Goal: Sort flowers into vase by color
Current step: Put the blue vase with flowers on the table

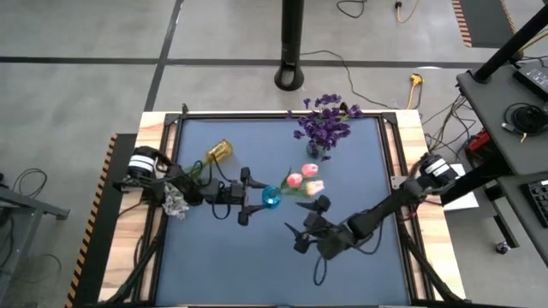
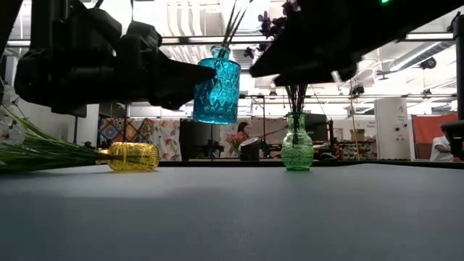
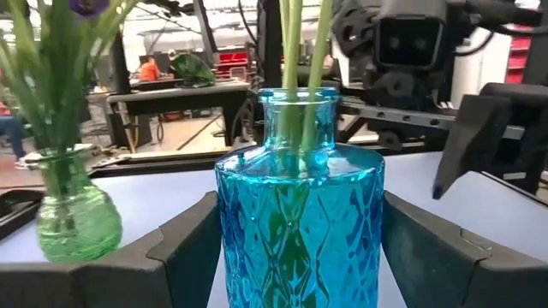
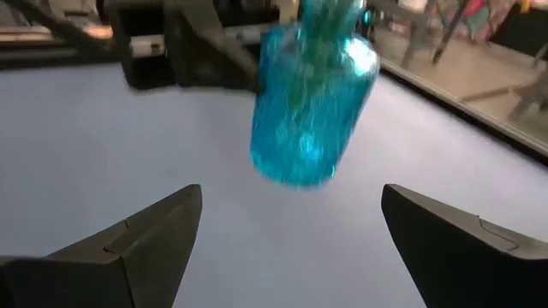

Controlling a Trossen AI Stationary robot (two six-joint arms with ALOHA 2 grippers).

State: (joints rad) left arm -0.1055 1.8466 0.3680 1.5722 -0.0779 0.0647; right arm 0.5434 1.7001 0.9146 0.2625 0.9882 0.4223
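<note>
A blue glass vase (image 1: 271,198) with pink tulip buds (image 1: 300,180) in it hangs above the table in the low view (image 2: 216,83), held by my left gripper (image 1: 253,198). My right gripper (image 1: 306,221) is open, just near and right of that vase, and touches nothing; its wrist view shows the vase (image 4: 312,103) ahead of the spread fingers. A green vase (image 1: 318,152) with dark purple blooms (image 1: 325,124) stands near the far edge. A yellow vase (image 1: 218,153) lies on its side, with white-lavender sprigs (image 1: 175,203) at its mouth end. My left gripper holds the blue vase by its patterned body (image 3: 231,231), pinched between the two fingers (image 3: 184,248), one on each side. The fingers come level from the table's left. The vase is upright and lifted clear of the table, with the tulip stems (image 3: 295,77) rising from its neck.
The table is a dark mat (image 1: 223,265) in a wooden frame, with free room along the near side. A black pole base (image 1: 290,77) stands beyond the far edge. In the low view, people and workbenches show in the room behind.
</note>
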